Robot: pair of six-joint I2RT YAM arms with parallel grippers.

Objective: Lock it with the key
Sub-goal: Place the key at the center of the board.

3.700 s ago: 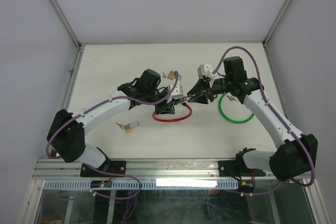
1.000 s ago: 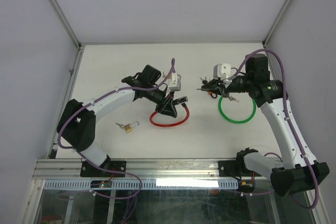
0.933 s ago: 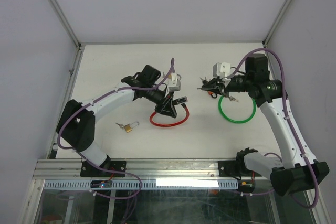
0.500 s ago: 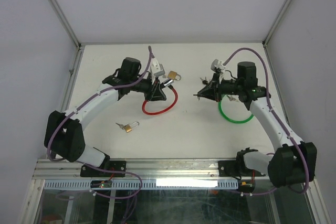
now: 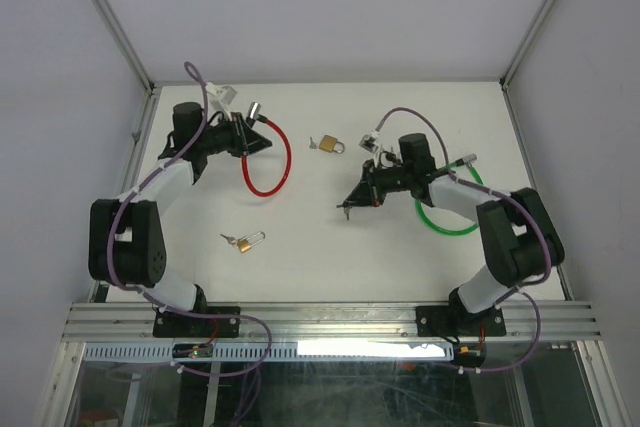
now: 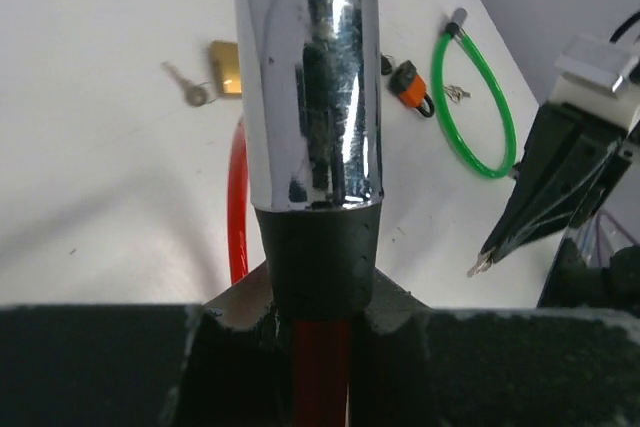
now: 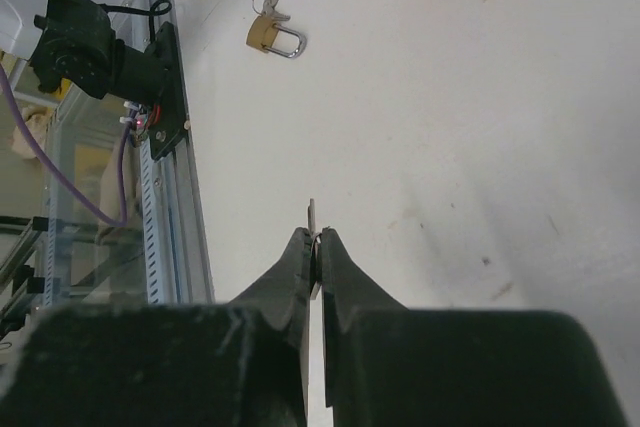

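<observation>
The white table (image 5: 400, 267) sits between pale walls (image 5: 300, 7). Near its far-left corner my left jaws are clamped on the red cable lock (image 5: 287, 159), gripping the black collar under its chrome barrel (image 6: 308, 77). The barrel stands crosswise to my fingers, and the red loop trails toward the table's middle. Right of centre, my right jaws are pinched together on the key (image 7: 313, 219), whose blade runs along my fingers and points toward the near-left. A brass padlock (image 5: 330, 144) lies at the far middle, a second padlock (image 5: 250, 240) toward the near-left corner, and a green cable lock (image 5: 440, 225) on the right side.
</observation>
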